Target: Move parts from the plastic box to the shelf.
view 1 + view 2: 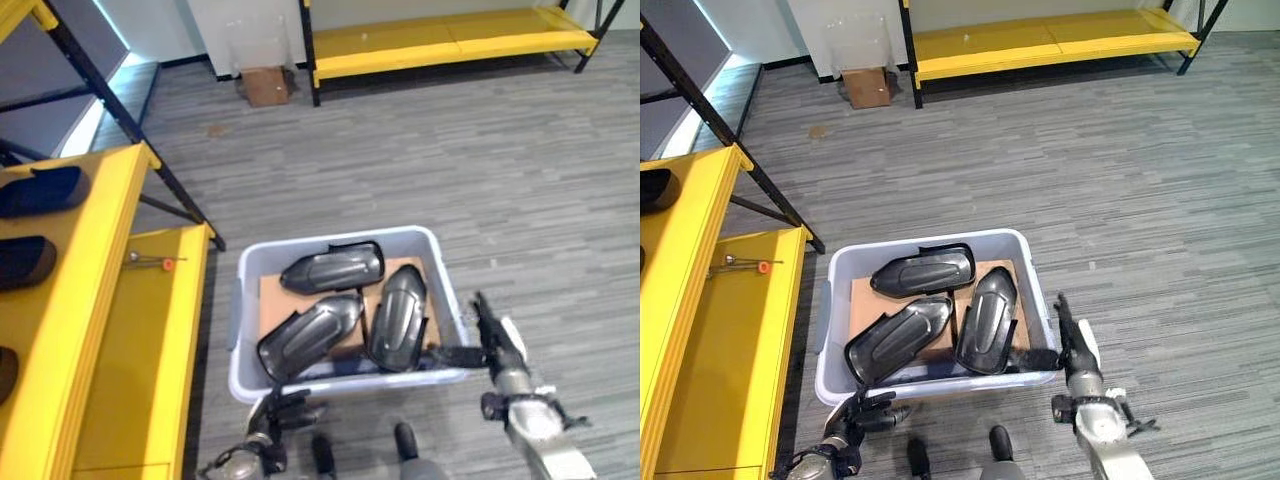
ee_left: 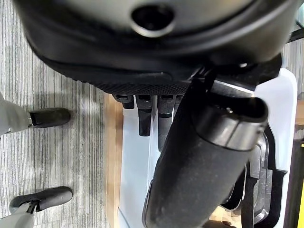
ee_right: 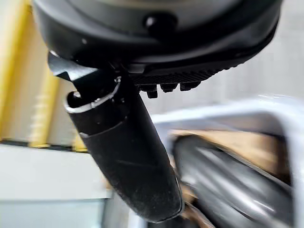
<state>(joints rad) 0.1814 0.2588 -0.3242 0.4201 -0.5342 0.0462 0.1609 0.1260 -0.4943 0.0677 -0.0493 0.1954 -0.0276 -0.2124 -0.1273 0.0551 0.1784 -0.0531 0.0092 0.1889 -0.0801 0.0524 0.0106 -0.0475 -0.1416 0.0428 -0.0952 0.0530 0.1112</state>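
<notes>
Plastic box (image 1: 443, 268): lower centre of frame, on grey floor.
Parts (image 1: 309, 334): three dark shells (side by side) inside box, on cardboard.
Left hand (image 1: 283, 411): at box's near rim, fingers straight.
Right hand (image 1: 487, 330): box's right corner, fingers extended.
Shelf (image 1: 95, 300): yellow, left edge.

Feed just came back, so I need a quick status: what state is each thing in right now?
Box: on the floor, open-topped, three parts inside.
Parts: dark shells lying side by side on cardboard in the box.
Shelf: yellow, dark parts along its left edge.
Left hand: at the box's near rim.
Right hand: open, by the box's right near corner.
</notes>
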